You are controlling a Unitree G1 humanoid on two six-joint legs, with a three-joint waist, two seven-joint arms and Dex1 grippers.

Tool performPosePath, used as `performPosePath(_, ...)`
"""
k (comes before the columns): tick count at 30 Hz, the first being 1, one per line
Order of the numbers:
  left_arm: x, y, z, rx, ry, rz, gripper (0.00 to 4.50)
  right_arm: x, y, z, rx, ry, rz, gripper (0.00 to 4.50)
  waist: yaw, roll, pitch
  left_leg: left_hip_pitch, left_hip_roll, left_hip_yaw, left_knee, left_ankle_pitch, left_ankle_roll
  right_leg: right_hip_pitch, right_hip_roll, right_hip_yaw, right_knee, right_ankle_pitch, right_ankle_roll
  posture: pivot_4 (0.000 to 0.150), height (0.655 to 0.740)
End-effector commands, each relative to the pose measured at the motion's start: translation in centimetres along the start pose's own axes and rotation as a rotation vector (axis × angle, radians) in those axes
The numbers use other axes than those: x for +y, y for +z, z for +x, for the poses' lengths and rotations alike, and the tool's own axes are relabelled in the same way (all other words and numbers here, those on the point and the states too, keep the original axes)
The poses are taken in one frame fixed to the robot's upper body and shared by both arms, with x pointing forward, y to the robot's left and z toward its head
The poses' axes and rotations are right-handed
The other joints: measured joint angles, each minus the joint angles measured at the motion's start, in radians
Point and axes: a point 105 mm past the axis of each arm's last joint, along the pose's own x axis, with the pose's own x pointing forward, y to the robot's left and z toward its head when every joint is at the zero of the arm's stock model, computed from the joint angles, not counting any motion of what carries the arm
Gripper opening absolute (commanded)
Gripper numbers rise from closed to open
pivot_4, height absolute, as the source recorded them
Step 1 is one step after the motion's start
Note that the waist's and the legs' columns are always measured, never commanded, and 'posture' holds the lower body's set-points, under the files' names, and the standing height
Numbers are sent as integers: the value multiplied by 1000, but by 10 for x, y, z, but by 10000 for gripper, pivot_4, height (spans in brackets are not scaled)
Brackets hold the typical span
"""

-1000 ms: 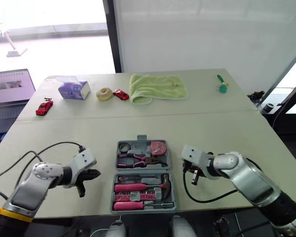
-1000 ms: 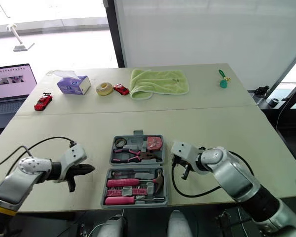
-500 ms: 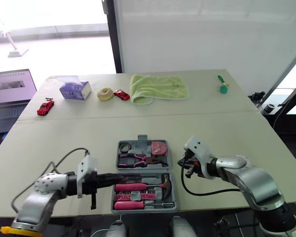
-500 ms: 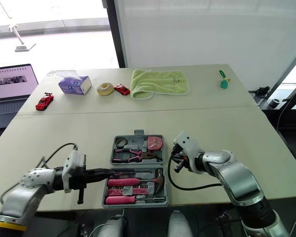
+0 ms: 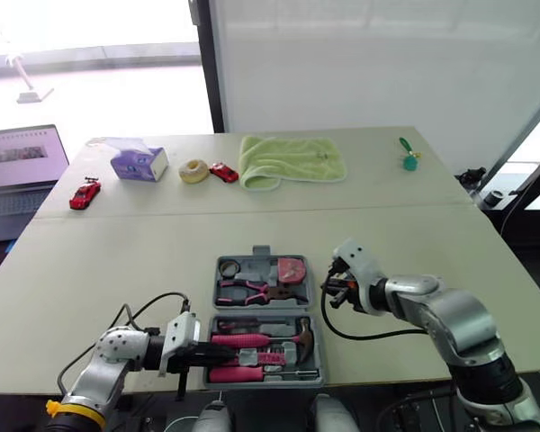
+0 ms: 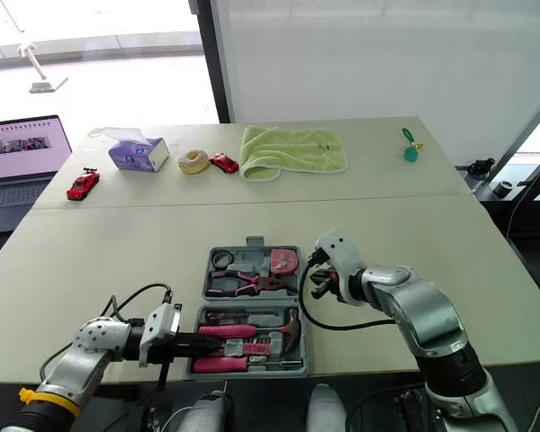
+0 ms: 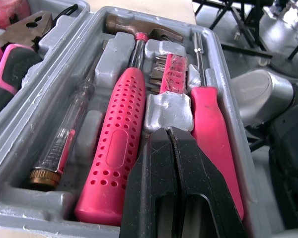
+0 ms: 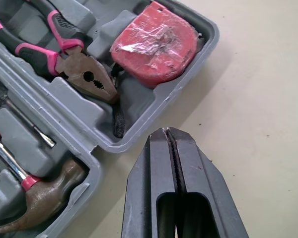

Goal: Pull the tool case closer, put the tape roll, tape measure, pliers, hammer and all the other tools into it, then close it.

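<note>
The grey tool case (image 5: 311, 349) lies open near the table's front edge. Its far half holds a black tape roll (image 5: 227, 267), pliers (image 5: 247, 290) and a red tape measure (image 5: 289, 268). In the near half lie a pink-handled hammer (image 5: 252, 340), a pink screwdriver (image 7: 211, 134) and a bit holder (image 7: 170, 74). My left gripper (image 5: 211, 354) is shut and empty, its tip low over the near half's left end, just above the bit holder. My right gripper (image 5: 333, 292) is shut and empty, beside the far half's right wall, near the tape measure (image 8: 154, 44) and the pliers (image 8: 84, 74).
Along the back of the table sit a purple tissue box (image 5: 139, 164), a cream ring (image 5: 194, 170), two red toy cars (image 5: 220, 171) (image 5: 85, 193), a green towel (image 5: 291, 159) and a small green object (image 5: 407, 158). A laptop (image 5: 18, 171) stands off the left edge.
My left gripper has swung right, from beside the case into its near half. My right gripper has edged left up to the case's right wall.
</note>
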Motion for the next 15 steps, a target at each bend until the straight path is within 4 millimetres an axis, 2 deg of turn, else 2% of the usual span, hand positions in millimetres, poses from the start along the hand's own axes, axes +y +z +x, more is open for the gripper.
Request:
performPosePath(1, -15, -35, 1, 121, -41, -42, 0, -14, 23, -2, -96, -52, 112, 17927, 0, 5, -3, 1, 0, 0, 0, 0, 0, 1, 0, 0, 0, 0, 0, 1500, 7400)
performPosePath(2, -15, -37, 1, 122, -35, -46, 0, -13, 25, -1, -107, -44, 132, 22188, 0, 9, -6, 1, 0, 0, 0, 0, 0, 1, 0, 0, 0, 0, 0, 1500, 7400)
performPosePath(3, -15, -39, 1, 122, -35, -52, 0, -14, 27, 1, -118, -42, 167, 28273, 0, 11, -7, 1, 0, 0, 0, 0, 0, 1, 0, 0, 0, 0, 0, 1500, 7400)
performPosePath(7, -15, -45, 0, 130, -33, -56, 0, -15, 31, 7, -150, -20, 243, 44917, 1, 20, -13, 2, 0, 0, -2, 0, 0, 2, 0, 0, 0, 0, 0, 1500, 7400)
performPosePath(10, -17, -48, 1, 138, -40, -53, 0, -10, 30, 16, -152, 17, 298, 44917, -3, 26, -18, 3, 0, 0, -2, 0, 0, 3, 0, 0, 0, 0, 0, 1500, 7400)
performPosePath(15, -14, -39, 4, 123, -50, -28, 0, -12, 29, 35, -142, 20, 336, 44917, -9, 31, -22, 4, 0, 0, -4, 0, 0, 3, 0, 0, 0, 0, 1, 1500, 7400)
